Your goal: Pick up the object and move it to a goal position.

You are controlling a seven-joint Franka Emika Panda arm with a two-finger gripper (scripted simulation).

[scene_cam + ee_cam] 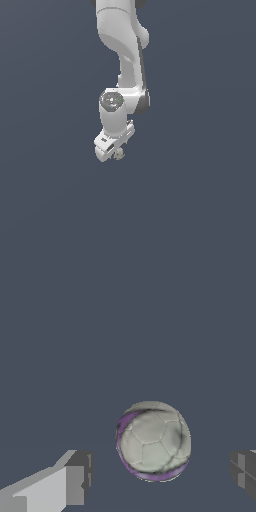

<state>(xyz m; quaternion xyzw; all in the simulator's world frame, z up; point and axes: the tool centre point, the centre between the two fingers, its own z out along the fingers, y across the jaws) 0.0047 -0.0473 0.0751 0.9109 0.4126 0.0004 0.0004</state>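
Hovering low, centre frame: gripper [116, 153] spread wide, fingertips [75, 483] apart from ball [153, 441] lying between them, lower right of wrist view. Straddling presumably to allow pinch.

You see an off-white ball [153, 441] with dark panel seams and a purple band, white arm [120, 45], slate-grey backdrop.

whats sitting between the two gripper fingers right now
In the wrist view, the small off-white, purple-edged panelled ball lies between the fingers, with bare gaps on both sides.
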